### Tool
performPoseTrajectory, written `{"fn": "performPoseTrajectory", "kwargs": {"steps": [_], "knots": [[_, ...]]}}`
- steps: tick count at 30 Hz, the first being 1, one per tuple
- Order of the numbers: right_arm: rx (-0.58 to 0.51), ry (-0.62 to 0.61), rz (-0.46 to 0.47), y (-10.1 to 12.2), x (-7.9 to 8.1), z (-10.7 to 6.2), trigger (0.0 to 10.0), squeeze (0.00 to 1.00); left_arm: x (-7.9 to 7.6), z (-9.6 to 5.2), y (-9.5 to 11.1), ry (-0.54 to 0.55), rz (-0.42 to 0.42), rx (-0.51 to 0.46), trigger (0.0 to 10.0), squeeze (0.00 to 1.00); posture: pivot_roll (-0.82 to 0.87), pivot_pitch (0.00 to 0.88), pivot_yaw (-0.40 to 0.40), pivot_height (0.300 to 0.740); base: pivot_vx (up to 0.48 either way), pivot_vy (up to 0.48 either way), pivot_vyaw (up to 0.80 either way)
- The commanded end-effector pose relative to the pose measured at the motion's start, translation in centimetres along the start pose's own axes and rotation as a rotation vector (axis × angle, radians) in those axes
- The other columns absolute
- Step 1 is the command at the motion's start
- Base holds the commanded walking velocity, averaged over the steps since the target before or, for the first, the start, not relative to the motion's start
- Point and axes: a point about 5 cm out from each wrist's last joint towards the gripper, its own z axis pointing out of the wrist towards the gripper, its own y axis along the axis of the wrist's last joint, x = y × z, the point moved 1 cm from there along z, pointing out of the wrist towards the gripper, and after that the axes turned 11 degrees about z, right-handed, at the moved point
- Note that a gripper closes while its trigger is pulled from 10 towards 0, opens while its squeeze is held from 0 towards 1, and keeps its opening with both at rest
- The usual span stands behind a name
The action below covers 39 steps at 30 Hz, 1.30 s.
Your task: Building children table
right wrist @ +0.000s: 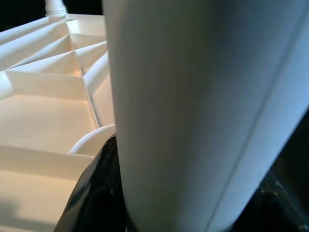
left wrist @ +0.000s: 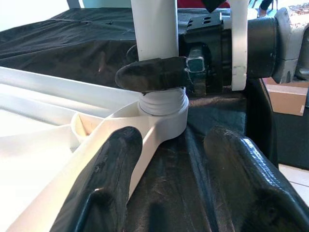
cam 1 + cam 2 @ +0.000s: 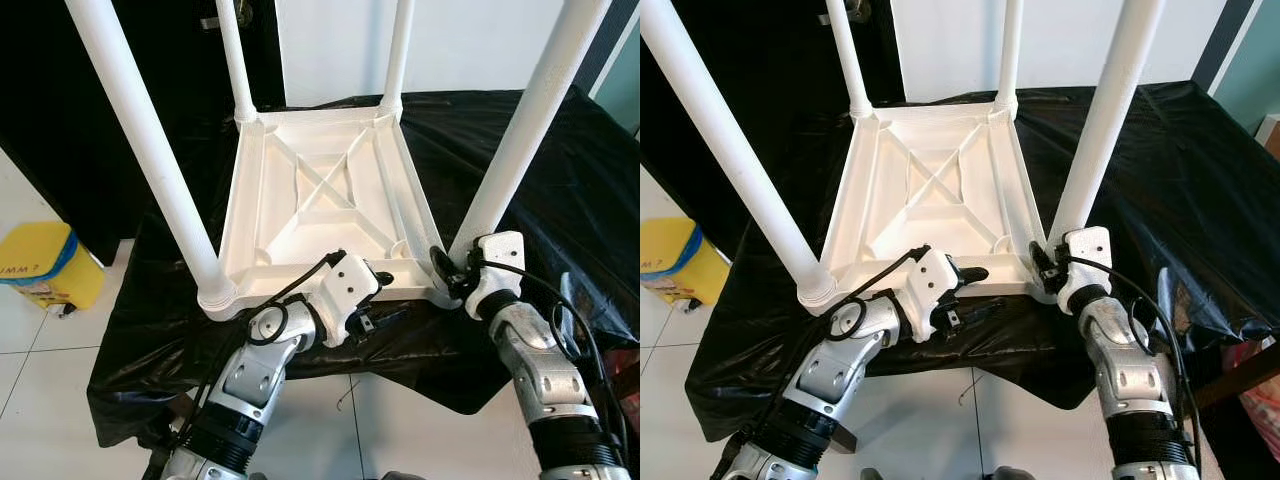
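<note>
The white table (image 3: 320, 190) lies upside down on the black cloth (image 3: 560, 180), four legs up. My right gripper (image 3: 447, 268) is clamped around the near right leg (image 3: 520, 140) just above its socket. My left gripper (image 3: 385, 290), fingers spread and empty, straddles the table's near edge beside it.
</note>
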Motion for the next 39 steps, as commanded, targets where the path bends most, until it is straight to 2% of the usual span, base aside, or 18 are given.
{"fn": "performPoseTrajectory", "kwargs": {"steps": [1,2,3,4,7,9,11,21,29,30,31,32,39], "knots": [[0.046,-0.075,0.019,-1.1,-0.2,-0.1,10.0,0.00,0.4,0.0,-0.2,0.079,-0.003,0.024,10.0,0.00,-0.21,0.086,0.009,0.740,0.000,0.000,0.00],[0.045,-0.147,0.016,-1.3,0.1,-0.1,10.0,0.00,0.5,0.0,-0.2,0.080,-0.003,0.024,10.0,0.00,-0.21,0.087,0.007,0.740,0.000,0.000,0.00],[0.045,-0.147,0.016,-1.3,0.1,-0.1,10.0,0.00,0.5,0.0,-0.2,0.080,-0.003,0.024,10.0,0.00,-0.21,0.087,0.007,0.740,0.000,0.000,0.00],[0.038,-0.221,0.032,-1.5,0.6,-0.1,10.0,0.00,0.5,0.0,-0.2,0.081,-0.004,0.024,10.0,0.00,-0.21,0.085,0.004,0.740,0.000,0.000,0.00],[0.040,-0.385,0.065,-2.4,2.3,0.0,10.0,0.00,0.4,0.1,-0.1,0.086,-0.006,0.021,10.0,0.00,-0.20,0.083,0.002,0.740,0.000,0.000,0.00],[0.040,-0.385,0.065,-2.4,2.3,0.0,10.0,0.00,0.4,0.1,-0.1,0.086,-0.006,0.021,10.0,0.00,-0.20,0.083,0.002,0.740,0.000,0.000,0.00],[0.024,-0.357,0.072,-2.0,3.2,0.4,10.0,0.00,0.4,0.2,-0.1,0.086,-0.007,0.018,10.0,0.00,-0.21,0.082,0.002,0.740,0.000,0.000,0.00],[0.020,-0.356,0.065,-1.8,2.9,0.3,10.0,0.00,0.5,0.1,-0.1,0.088,-0.007,0.020,10.0,0.00,-0.20,0.081,-0.001,0.740,0.000,0.000,0.00],[0.013,-0.347,0.065,-1.6,3.5,0.4,10.0,0.00,0.5,0.1,-0.2,0.092,-0.007,0.022,10.0,0.00,-0.20,0.075,-0.006,0.740,0.000,0.000,0.00],[-0.001,-0.343,0.062,-1.4,3.5,0.4,10.0,0.06,0.5,0.1,-0.2,0.092,-0.006,0.021,10.0,0.00,-0.20,0.073,-0.006,0.740,0.000,0.000,0.00],[-0.001,-0.343,0.062,-1.4,3.5,0.4,10.0,0.06,0.5,0.1,-0.2,0.092,-0.006,0.021,10.0,0.00,-0.20,0.073,-0.006,0.740,0.000,0.000,0.00],[-0.024,-0.338,0.064,-1.1,3.6,0.4,10.0,1.00,0.5,0.1,-0.2,0.091,-0.005,0.021,10.0,0.00,-0.20,0.070,-0.005,0.740,0.000,0.000,0.00],[-0.088,-0.277,0.092,-0.2,3.5,-0.1,10.0,1.00,0.4,0.2,-0.2,0.085,-0.001,0.021,10.0,0.00,-0.20,0.062,-0.006,0.740,0.000,0.000,0.00]]}}
